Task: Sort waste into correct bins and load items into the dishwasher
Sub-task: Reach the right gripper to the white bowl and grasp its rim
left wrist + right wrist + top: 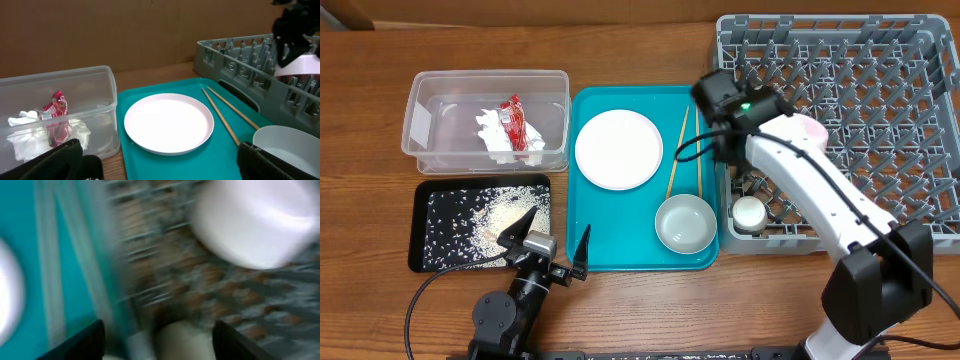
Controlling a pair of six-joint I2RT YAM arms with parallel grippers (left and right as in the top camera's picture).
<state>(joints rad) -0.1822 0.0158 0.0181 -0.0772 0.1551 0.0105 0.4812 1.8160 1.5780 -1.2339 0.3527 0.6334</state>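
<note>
Table seen from overhead, with both wrist views.

The grey dish rack fills the far right. The teal tray lies at centre, just left of the rack. The clear tub stands at far left. The black tray lies just nearer than the tub.

The right gripper hangs over the middle of the rack's left edge. In its blurred wrist view the fingers stand wide apart with nothing clearly held between them. The left gripper sits at the near edge, above the gap between the black tray and the teal tray. Its fingers are spread wide and it is empty.

The plate lies flat on the far left of the teal tray. The silvery bowl sits upright in that tray's near-right corner. The pink-backed bowl rests in the rack beside the right arm, partly hidden by it. The cup stands in the rack's near-left corner. The chopsticks lie on the teal tray between the plate and the rack.

The tissue and the red wrapper lie touching inside the clear tub. The rice scraps are scattered across the black tray.
</note>
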